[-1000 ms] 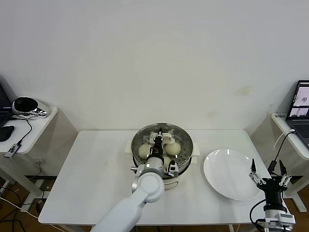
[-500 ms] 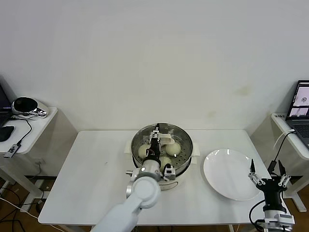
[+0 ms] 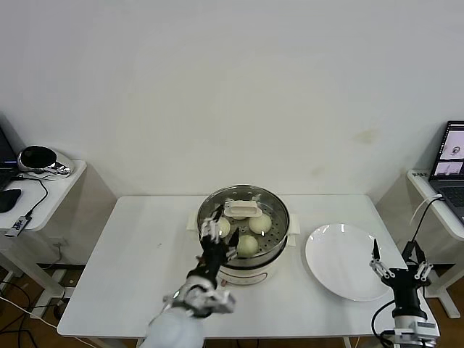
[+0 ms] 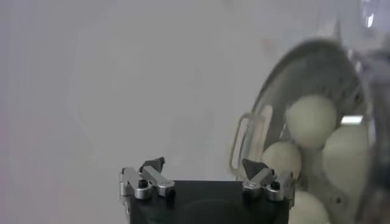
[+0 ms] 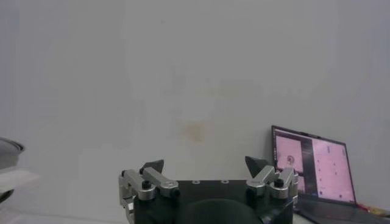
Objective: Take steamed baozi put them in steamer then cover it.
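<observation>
While the left gripper hangs with its fingers spread and nothing between them, it sits just in front of the steamer, toward the bench's front edge, its tips reaching the pot's near-left rim in the head view; the left wrist view shows the same open jaws beside the steel wall of the steamer. Inside the pot lie the steamed baozi, cream-white and round, on the perforated tray, and three or four of them show through the glass in the left wrist view. On top of the pot rests the cover, its cream handle near the centre, so the steamer is closed. It stands about midway along the white bench, slightly nearer the back edge. To its right, near the right edge, lies a white plate. Off the bench's front right corner the right gripper is parked with fingers pointing up and spread apart, holding nothing, and its wrist view looks toward a laptop.
</observation>
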You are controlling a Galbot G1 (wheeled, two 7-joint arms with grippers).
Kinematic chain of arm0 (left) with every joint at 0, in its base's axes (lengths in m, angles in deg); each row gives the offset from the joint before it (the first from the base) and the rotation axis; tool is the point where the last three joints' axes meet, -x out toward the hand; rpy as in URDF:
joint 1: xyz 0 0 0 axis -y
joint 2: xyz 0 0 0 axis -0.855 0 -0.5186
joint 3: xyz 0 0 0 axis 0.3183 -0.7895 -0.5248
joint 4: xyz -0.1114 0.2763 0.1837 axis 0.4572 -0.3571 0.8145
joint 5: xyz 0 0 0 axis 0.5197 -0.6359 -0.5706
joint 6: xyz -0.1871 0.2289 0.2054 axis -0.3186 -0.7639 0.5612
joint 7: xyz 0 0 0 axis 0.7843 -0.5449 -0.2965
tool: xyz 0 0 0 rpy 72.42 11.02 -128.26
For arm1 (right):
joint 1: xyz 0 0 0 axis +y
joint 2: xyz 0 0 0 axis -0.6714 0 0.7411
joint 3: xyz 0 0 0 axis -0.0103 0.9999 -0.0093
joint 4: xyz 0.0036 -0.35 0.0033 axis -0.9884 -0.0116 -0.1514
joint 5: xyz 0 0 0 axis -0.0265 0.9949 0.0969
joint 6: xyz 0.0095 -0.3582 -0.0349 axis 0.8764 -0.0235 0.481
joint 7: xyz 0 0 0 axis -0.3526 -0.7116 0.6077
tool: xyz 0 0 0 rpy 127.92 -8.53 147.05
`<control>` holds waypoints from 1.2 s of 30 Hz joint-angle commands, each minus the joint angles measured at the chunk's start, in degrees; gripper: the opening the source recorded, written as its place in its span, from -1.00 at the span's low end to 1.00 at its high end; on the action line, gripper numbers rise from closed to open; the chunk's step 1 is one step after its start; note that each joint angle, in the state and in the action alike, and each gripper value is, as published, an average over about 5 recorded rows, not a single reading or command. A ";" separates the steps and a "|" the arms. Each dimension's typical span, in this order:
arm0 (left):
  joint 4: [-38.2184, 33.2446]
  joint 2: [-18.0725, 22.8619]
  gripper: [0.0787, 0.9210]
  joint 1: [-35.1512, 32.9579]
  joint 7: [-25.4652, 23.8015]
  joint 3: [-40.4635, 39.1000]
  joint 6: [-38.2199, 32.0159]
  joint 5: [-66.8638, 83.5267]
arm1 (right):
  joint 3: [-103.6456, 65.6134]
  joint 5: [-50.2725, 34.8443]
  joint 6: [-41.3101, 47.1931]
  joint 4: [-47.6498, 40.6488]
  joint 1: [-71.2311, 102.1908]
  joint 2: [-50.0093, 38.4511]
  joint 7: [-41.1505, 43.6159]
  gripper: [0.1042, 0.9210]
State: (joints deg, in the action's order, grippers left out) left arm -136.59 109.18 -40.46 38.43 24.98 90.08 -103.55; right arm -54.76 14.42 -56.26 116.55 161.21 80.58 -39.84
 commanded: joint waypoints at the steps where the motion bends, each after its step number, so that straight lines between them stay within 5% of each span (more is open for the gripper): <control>1: -9.47 0.05 0.77 -33.85 17.60 25.18 -24.65 45.25 | 1.53 -1.17 0.50 0.46 1.66 -1.62 0.61 0.76; 8: -7.81 2.40 0.77 -41.35 18.33 29.21 -30.41 54.72 | 6.03 -3.97 2.58 2.59 7.85 -5.57 1.98 0.76; 36: -0.48 5.67 0.77 -39.88 12.49 28.97 -27.95 62.13 | 15.13 -6.76 7.81 7.73 18.50 -4.67 2.89 0.76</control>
State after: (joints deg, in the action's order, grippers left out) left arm -138.11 114.32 -78.80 51.23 52.69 62.80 -43.94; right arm -41.47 7.94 -49.67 123.13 177.25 76.09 -36.89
